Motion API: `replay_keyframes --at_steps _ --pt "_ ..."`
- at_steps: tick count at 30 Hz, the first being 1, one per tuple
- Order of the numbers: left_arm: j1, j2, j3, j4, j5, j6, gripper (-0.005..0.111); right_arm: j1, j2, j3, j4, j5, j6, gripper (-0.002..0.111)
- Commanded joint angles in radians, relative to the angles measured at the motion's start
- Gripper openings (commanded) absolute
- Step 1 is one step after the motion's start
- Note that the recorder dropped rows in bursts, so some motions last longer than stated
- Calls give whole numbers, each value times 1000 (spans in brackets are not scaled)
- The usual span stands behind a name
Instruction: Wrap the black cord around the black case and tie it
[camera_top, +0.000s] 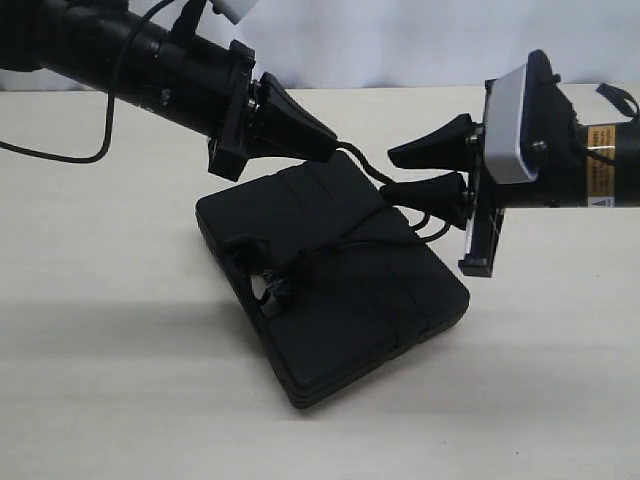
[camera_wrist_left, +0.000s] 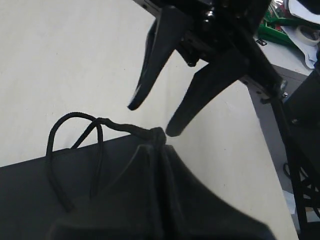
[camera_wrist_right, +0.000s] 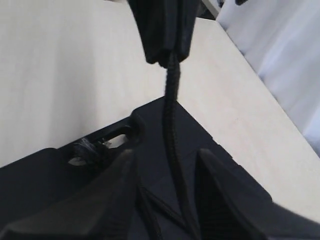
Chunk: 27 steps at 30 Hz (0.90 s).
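The black case (camera_top: 340, 290) lies flat on the table, turned at an angle, its handle slot (camera_top: 262, 283) toward the near left. The black cord (camera_top: 362, 168) crosses the lid, and a tangle of it sits at the slot. My left gripper (camera_top: 335, 150) is shut on the cord (camera_wrist_left: 120, 126) just above the case's far edge. From there the cord (camera_wrist_right: 172, 130) runs slack between the fingers of my right gripper (camera_top: 390, 172), which is open around it without pinching. In the right wrist view my right gripper (camera_wrist_right: 166, 152) hovers over the case (camera_wrist_right: 150, 120). A slack loop (camera_wrist_left: 65, 125) hangs below my right gripper.
The pale table (camera_top: 120, 380) surrounds the case. A smooth arm cable (camera_top: 60, 155) droops at the far left. A white backdrop (camera_top: 400, 40) stands behind the table. The left wrist view shows clutter (camera_wrist_left: 295, 25) beyond the table's edge.
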Motion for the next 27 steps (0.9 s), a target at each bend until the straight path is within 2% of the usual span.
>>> replay_keyframes --at_steps 1,7,14,19,21,24,27 --pt "0 -10 -9 0 14 -10 0 31 23 4 101 74 -77 36" --pt "-1 -10 -9 -4 14 -10 0 31 71 4 115 34 -104 35" --pt "-1 -10 -9 -59 18 -6 0 31 71 4 111 36 -100 5" --pt "-1 -10 -9 -112 18 -6 2 31 71 4 111 32 -95 4" --pt "-1 -10 -9 -112 18 -6 8 31 71 4 115 25 -87 4" --pt "-1 -10 -9 -101 18 -10 24 31 71 4 173 15 -70 4" --pt "27 -29 -9 -79 -79 -41 39 31 65 4 295 83 -30 4"
